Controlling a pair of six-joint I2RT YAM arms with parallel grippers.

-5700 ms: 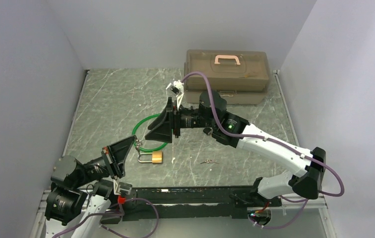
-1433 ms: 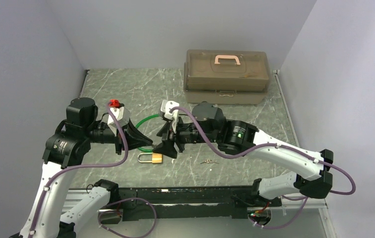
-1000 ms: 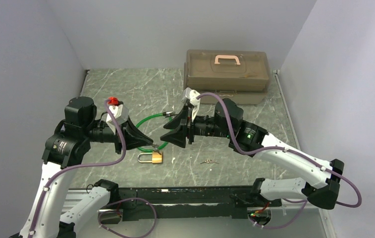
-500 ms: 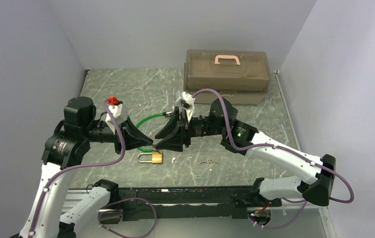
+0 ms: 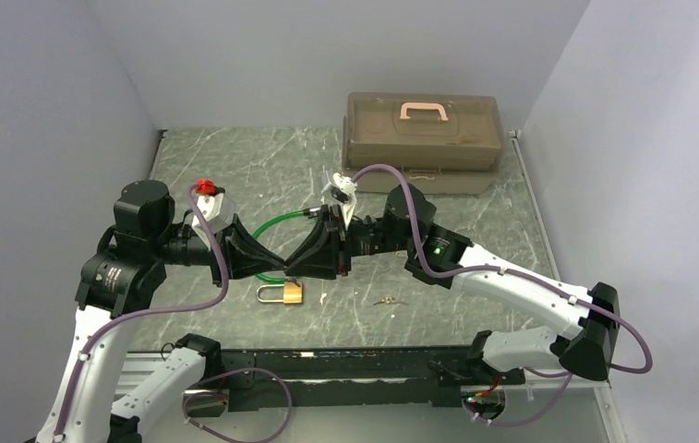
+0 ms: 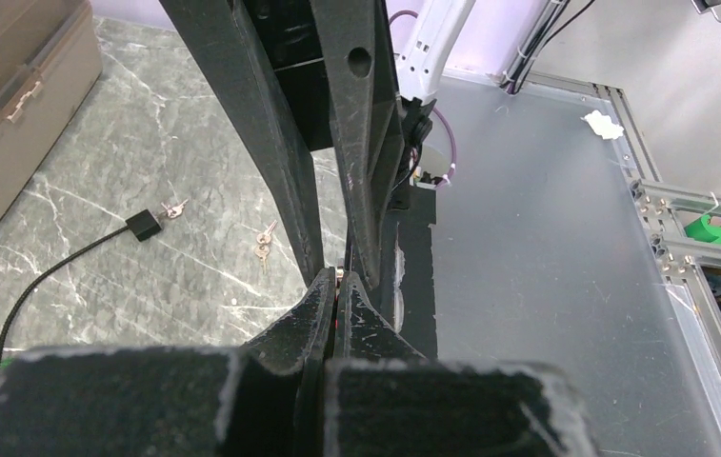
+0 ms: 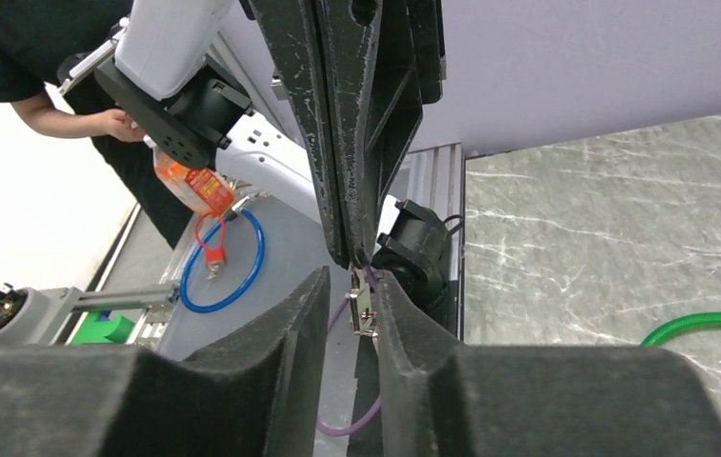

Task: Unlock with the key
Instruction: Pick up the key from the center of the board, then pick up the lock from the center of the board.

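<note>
My left gripper [image 5: 282, 269] is shut on a small silver key [image 7: 364, 307], which sticks out past its tips. Its dark fingers [image 7: 337, 143] come down from the top of the right wrist view. My right gripper [image 5: 296, 270] meets it tip to tip high above the table. Its jaws [image 7: 351, 286] stand a little apart around the key. The key lies against the right-hand pad, with a gap to the other pad. The brass padlock [image 5: 292, 293] with its silver shackle lies flat on the table well below both grippers.
A green cable loop [image 5: 267, 233] lies behind the grippers, its black end [image 6: 144, 226] on the marble. A loose bunch of keys [image 5: 385, 301] lies right of the padlock. A brown toolbox [image 5: 422, 138] stands at the back. A black strip runs along the near edge.
The right gripper has moved only a little and now meets the left gripper's tips, and its jaws have narrowed around the key. The left gripper has stayed shut and moved a little sideways.
</note>
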